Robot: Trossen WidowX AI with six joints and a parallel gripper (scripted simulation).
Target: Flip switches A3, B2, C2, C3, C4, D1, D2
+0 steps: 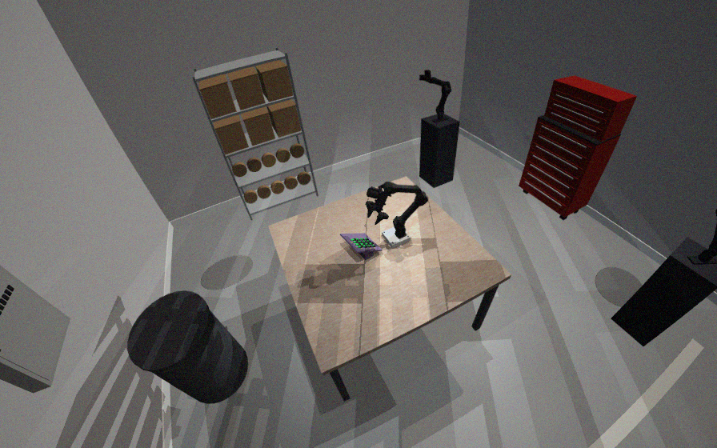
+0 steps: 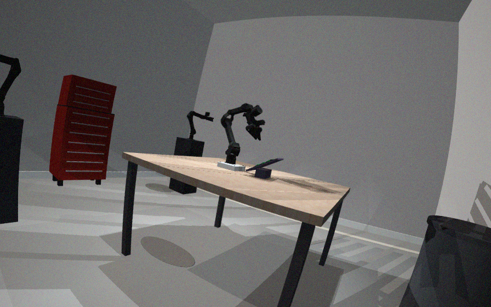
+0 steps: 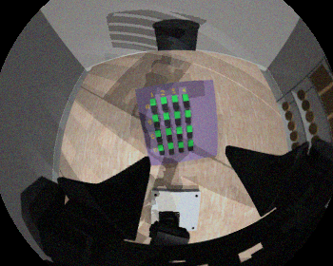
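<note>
Wooden table [image 1: 406,300] in a grey room
Gripper [image 1: 375,214] spread apart above the purple panel [image 1: 350,238]; rack [image 1: 202,106] behind

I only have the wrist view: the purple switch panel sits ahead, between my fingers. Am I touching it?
Observer: No. In the exterior view the open gripper hangs well above the panel, with air between them.
Operator: Does the panel lie flat on the table?
Observer: No. It is tilted, propped on a dark block; the edge away from the arm stands higher.
</note>
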